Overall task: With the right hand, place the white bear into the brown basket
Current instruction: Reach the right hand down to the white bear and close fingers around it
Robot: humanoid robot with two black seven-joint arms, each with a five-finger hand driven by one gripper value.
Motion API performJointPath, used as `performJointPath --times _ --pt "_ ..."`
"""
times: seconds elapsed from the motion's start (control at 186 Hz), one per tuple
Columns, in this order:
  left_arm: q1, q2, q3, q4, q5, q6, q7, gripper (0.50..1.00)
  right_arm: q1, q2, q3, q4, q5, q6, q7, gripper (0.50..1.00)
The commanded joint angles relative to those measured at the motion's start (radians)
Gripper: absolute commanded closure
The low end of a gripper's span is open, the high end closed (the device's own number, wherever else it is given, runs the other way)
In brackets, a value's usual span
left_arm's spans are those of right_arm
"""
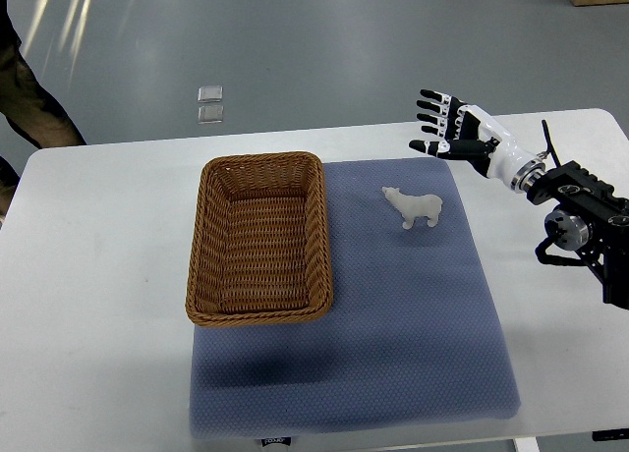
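A small white bear (414,208) stands upright on the blue mat (393,314), to the right of the brown woven basket (259,238). The basket is rectangular and holds nothing. My right hand (444,125) hovers above the table's far edge, up and to the right of the bear, apart from it. Its fingers are spread and hold nothing. The right arm comes in from the right edge. The left arm does not show.
The white table (98,275) carries the mat and basket. A person's dark sleeve (29,88) shows at the far left edge. Two small clear squares (209,103) lie on the grey floor beyond the table.
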Motion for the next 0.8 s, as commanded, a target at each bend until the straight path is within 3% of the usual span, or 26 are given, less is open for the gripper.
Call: performJointPath --times 0.0,0.263,0.441,0.608,0.796 --pt "0.000 0.000 0.000 0.000 0.000 0.000 0.000 0.500 0.002 -0.009 -0.002 0.006 -0.148 0.011 0.035 0.577" --pt "-0.005 0.000 0.001 -0.002 0.005 0.000 0.000 0.500 0.020 -0.019 -0.051 0.008 -0.446 0.010 0.118 0.579" --pt "-0.008 0.000 0.001 -0.002 0.005 0.000 0.000 0.500 0.054 -0.028 -0.161 0.008 -0.492 -0.004 0.118 0.581" --pt "-0.008 0.000 0.001 0.000 0.006 0.000 0.000 0.500 0.063 -0.032 -0.219 0.005 -0.493 -0.090 0.118 0.581" --pt "-0.008 0.000 0.001 -0.002 0.006 0.000 0.000 0.500 0.066 -0.034 -0.265 0.000 -0.496 -0.111 0.118 0.599"
